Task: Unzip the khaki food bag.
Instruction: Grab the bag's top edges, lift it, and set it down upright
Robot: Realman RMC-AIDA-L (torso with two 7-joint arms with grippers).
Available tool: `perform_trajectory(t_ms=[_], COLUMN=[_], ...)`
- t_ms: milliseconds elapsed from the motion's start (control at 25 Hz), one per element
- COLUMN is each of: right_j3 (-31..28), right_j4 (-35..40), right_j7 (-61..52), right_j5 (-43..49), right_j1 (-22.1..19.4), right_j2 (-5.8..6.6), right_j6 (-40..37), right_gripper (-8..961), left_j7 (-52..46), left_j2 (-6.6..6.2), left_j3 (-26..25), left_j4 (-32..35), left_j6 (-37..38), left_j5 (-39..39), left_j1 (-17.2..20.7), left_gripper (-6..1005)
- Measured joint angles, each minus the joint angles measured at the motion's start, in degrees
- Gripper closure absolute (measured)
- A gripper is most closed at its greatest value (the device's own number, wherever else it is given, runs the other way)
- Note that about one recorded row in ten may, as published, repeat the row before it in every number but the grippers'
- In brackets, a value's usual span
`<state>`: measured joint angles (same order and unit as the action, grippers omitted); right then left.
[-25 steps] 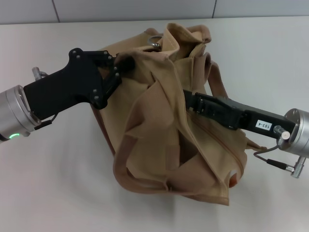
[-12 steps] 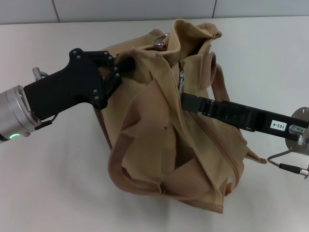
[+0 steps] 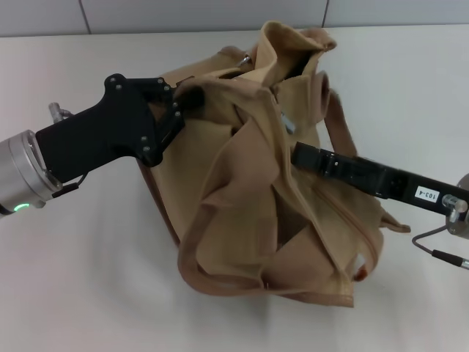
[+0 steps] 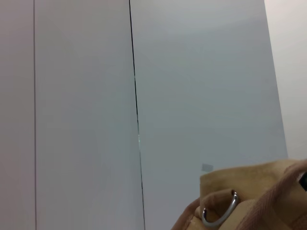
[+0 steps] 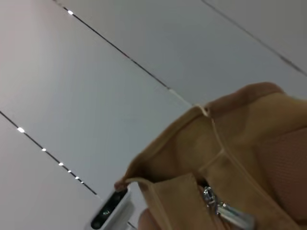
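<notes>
The khaki food bag [image 3: 242, 205] lies crumpled on its side in the middle of the table, one webbing handle [image 3: 198, 271] looped toward the front. My left gripper [image 3: 183, 99] is shut on the bag's upper left edge. From the right, my right gripper [image 3: 297, 154] lies across the top of the bag. Its narrow tip is pressed into the folds just below the metal zipper pull [image 3: 287, 123] and is partly open. The right wrist view shows the pull [image 5: 225, 211] hanging against tan fabric [image 5: 249, 143]. A metal ring [image 4: 218, 215] on the bag shows in the left wrist view.
The bag rests on a pale table [image 3: 88, 279], with a grey tiled wall [image 3: 183, 15] behind it. A small white object with dark lenses [image 5: 108, 213] shows beside the bag in the right wrist view.
My right gripper has drawn back to the right. The bag's top folds and zipper pull shifted right with it. The left gripper has stayed in place.
</notes>
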<state>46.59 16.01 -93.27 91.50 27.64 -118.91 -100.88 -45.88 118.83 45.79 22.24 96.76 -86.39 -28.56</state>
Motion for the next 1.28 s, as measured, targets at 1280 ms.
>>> perform_trajectory(t_ms=[1280], right_j3=[-3.2], right_j4=[-4.7], right_j7=[29.7], right_j5=[-6.6], right_j1=[-0.5], right_j2=[-0.62], right_j6=[-0.1], right_gripper=[565], left_j7=[-0.2], left_j2=[0.17], left_j3=[0.4], left_j4=[-0.7], left_j6=[0.2], left_j5=[0.0], left_j1=[-0.2], left_gripper=[899])
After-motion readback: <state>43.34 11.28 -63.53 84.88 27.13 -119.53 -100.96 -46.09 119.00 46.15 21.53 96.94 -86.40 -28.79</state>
